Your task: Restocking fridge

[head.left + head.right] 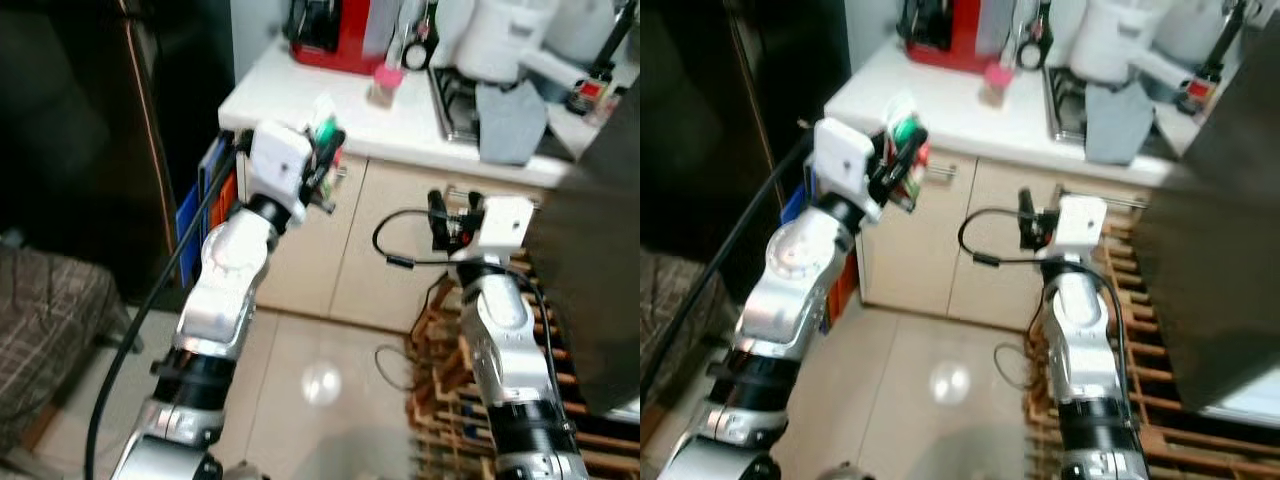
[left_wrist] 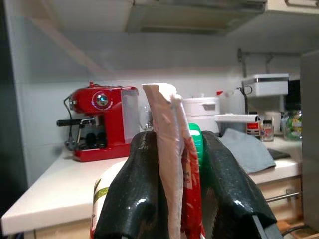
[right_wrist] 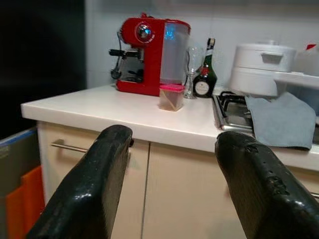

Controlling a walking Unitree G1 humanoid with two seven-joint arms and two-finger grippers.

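My left gripper [image 1: 325, 150] is raised in front of the white counter [image 1: 300, 105] and is shut on a flat food packet [image 2: 174, 164], white, red and green, held upright between its black fingers [image 2: 132, 199]. The packet's top [image 1: 322, 118] sticks out above the fingers. My right gripper [image 1: 452, 218] is held lower, before the beige cabinet doors [image 1: 370, 250], open with nothing between its fingers [image 3: 94, 189].
On the counter stand a red coffee machine [image 3: 149, 55], a small pink-lidded tub [image 3: 171, 97], a dark bottle [image 3: 205, 74], a white cooker [image 3: 264, 67] and a grey cloth [image 3: 281, 119] by the hob. A dark panel [image 1: 590, 280] rises at right. Wooden racks [image 1: 450, 400] lie on the floor.
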